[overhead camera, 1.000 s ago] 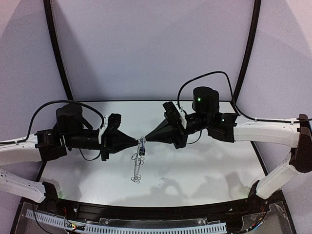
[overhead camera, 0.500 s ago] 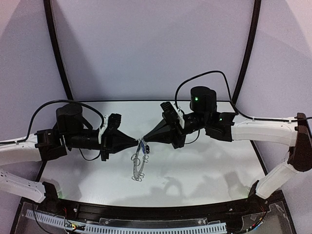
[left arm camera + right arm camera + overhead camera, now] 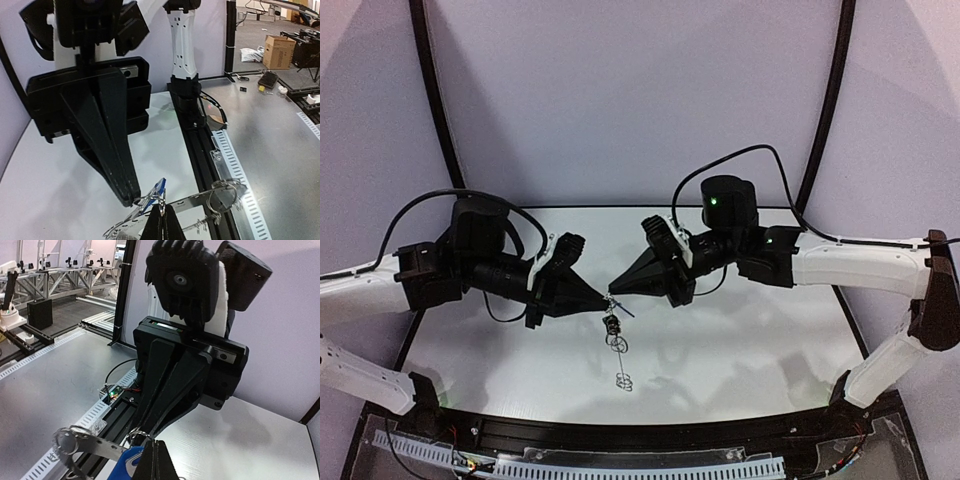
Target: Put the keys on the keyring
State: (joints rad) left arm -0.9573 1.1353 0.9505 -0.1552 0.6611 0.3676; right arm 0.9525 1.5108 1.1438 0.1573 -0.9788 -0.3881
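- No text, label, brand, number or sign is readable in any view.
- The cardboard box (image 3: 278, 50) on the floor in the left wrist view is too blurred to show print.
- The blue key tag (image 3: 125, 465) is seen only in part, with no legible lettering.

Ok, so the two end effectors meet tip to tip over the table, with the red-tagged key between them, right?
Not quite: the tag on the key is blue, not red, as the left wrist view shows. The left end effector and right end effector do meet tip to tip over the table.
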